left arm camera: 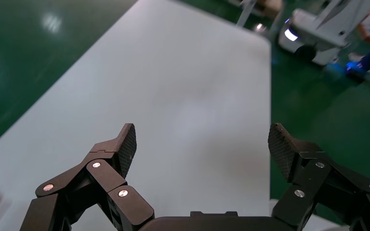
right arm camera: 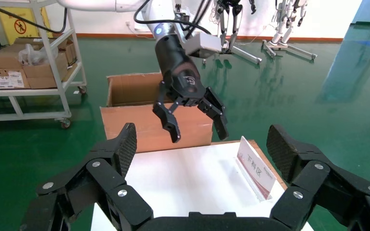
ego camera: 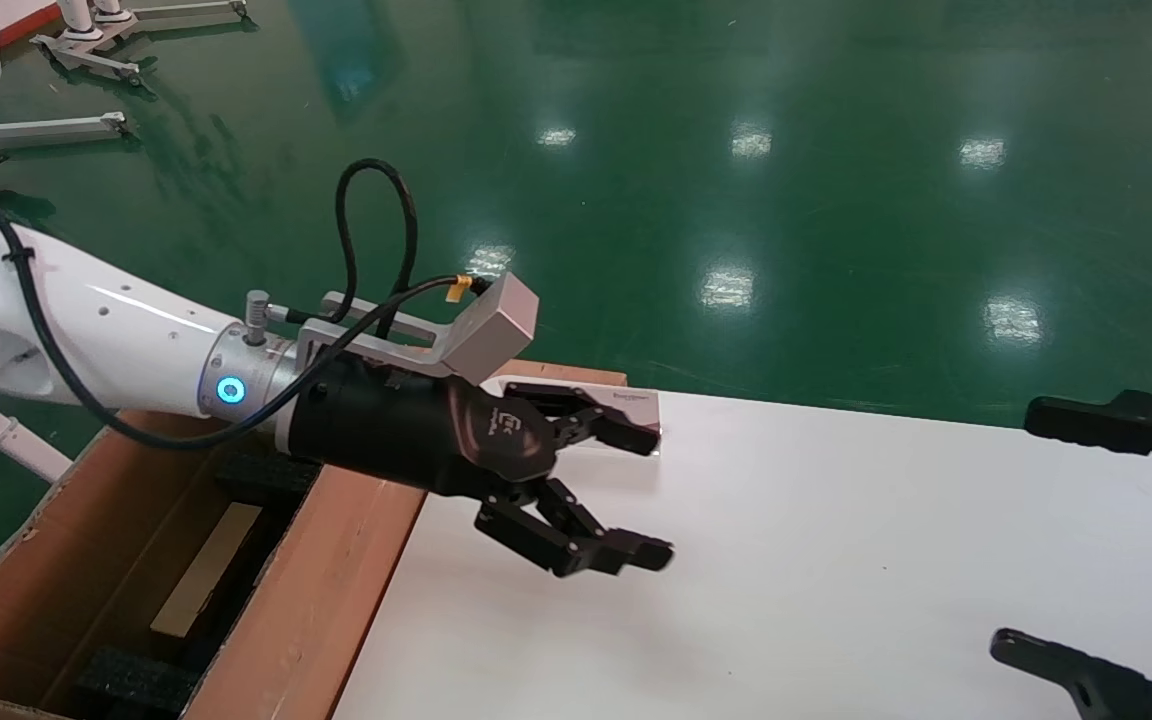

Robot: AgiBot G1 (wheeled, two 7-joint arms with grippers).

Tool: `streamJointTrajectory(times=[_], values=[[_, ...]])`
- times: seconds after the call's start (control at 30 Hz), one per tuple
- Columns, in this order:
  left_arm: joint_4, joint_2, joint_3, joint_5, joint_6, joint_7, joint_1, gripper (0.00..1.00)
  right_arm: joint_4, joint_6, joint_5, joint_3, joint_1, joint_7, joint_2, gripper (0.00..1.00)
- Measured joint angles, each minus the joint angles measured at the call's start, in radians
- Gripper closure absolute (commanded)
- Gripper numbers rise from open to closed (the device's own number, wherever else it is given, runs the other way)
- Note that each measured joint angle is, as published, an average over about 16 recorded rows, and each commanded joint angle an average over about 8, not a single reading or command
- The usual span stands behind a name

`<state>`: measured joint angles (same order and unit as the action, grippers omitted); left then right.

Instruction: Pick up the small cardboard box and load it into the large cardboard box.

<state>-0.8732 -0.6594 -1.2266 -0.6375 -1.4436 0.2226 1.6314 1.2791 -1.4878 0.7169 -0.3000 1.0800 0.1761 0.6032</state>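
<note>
The large cardboard box point(ego camera: 326, 590) stands open on the floor against the white table's point(ego camera: 836, 560) left end, with black foam blocks point(ego camera: 264, 474) at its bottom. In the right wrist view the large cardboard box point(right arm camera: 144, 127) stands behind the table. A pale tan panel point(ego camera: 206, 570) lies low inside it; I cannot tell whether it belongs to the small cardboard box. My left gripper point(ego camera: 644, 495) hangs open and empty above the table's left part, just past the box's wall. My right gripper point(ego camera: 1021, 530) is open and empty at the table's right edge.
A small upright sign card point(ego camera: 628, 398) stands at the table's far left corner, close behind the left gripper's upper finger. A shelf cart with cartons point(right arm camera: 29, 62) stands left of the big box in the right wrist view. Green floor surrounds the table.
</note>
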Motion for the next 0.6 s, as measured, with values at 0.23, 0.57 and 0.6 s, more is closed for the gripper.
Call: streamJointTrajectory(times=[0.23,0.57,0.6], values=[[-0.112,0.013,0.258,-0.025,-0.014,-0.01,-0.152,0.0,0.0,0.0,0.0,0.0,0.0,0.0,0.0,0.0],[-0.271,0.032,0.625,-0.061,-0.034,-0.023,-0.368,0.0,0.0,0.0,-0.001,-0.001,0.0,0.0,0.0,0.0],[-0.287,0.034,0.662,-0.065,-0.036,-0.024,-0.389,0.0,0.0,0.0,-0.001,-0.001,0.0,0.0,0.0,0.0]])
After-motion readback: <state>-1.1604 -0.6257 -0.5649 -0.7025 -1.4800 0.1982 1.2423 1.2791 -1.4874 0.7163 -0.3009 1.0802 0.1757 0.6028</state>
